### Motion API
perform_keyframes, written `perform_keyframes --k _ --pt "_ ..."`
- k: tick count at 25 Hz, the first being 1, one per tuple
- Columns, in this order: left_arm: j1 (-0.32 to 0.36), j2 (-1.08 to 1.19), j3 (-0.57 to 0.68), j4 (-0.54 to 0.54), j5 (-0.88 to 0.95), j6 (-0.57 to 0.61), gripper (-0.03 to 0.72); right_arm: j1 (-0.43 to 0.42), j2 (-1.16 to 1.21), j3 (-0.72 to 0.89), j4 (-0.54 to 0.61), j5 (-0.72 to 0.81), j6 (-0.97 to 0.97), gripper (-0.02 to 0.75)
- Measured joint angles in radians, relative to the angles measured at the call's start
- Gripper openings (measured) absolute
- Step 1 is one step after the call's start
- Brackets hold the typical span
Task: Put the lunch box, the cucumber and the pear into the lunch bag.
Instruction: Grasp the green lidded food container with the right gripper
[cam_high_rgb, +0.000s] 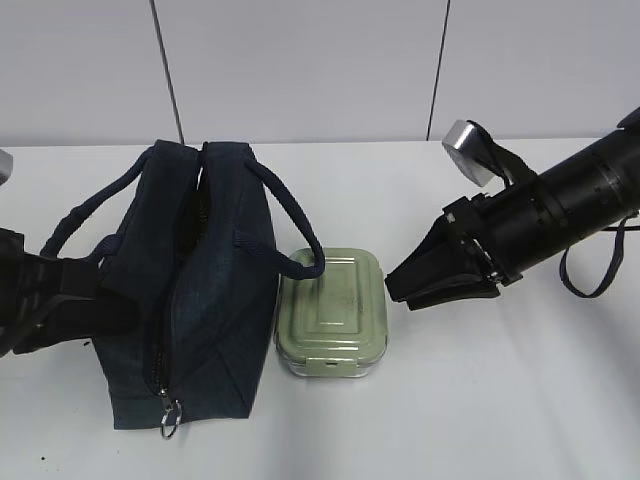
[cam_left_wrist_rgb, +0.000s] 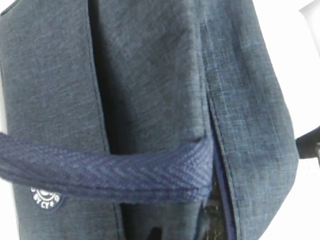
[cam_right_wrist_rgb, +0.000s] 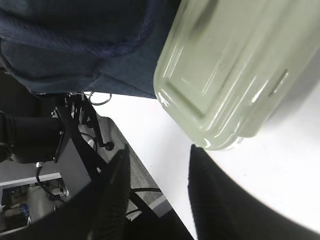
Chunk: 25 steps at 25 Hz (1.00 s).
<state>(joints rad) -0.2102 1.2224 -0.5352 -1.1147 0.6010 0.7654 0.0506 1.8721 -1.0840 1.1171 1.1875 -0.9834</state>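
The navy lunch bag (cam_high_rgb: 215, 300) stands left of centre with its top zipper undone. Touching its right side is the lunch box (cam_high_rgb: 332, 310), with its sage-green ridged lid up. One bag handle (cam_high_rgb: 300, 240) droops over the box's far left corner. My right gripper (cam_high_rgb: 395, 288) hovers open just right of the box, holding nothing. In the right wrist view its gripper (cam_right_wrist_rgb: 157, 150) is spread just short of the lunch box (cam_right_wrist_rgb: 230, 65). My left gripper (cam_high_rgb: 115, 312) is shut against the bag's left side. In the left wrist view a strap (cam_left_wrist_rgb: 110, 170) of the bag hides the jaws. Cucumber and pear are out of view.
A metal ring pull (cam_high_rgb: 170, 425) hangs at the bag's near end. The white table (cam_high_rgb: 480, 400) shows bare surface in front of and to the right of the box. Its bare top runs under my right gripper. A grey wall stands behind.
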Motion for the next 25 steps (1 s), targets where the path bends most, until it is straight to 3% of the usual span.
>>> perform_keyframes --k 7,9,13,15,25 --pt "0.000 0.000 0.000 0.000 0.002 0.000 -0.018 0.000 0.000 0.000 -0.009 -0.013 -0.003 0.328" --pt "0.000 0.000 0.000 0.000 0.002 0.000 -0.018 0.000 0.000 0.000 -0.009 -0.030 -0.003 0.392" --pt "0.000 0.000 0.000 0.000 0.003 0.000 -0.018 0.000 0.000 0.000 -0.005 -0.084 0.008 0.600" --pt "0.000 0.000 0.000 0.000 0.004 0.000 -0.018 0.000 0.000 0.000 0.002 -0.108 0.012 0.641" --pt "0.000 0.000 0.000 0.000 0.006 0.000 -0.018 0.012 0.081 0.000 0.087 -0.151 0.014 0.652"
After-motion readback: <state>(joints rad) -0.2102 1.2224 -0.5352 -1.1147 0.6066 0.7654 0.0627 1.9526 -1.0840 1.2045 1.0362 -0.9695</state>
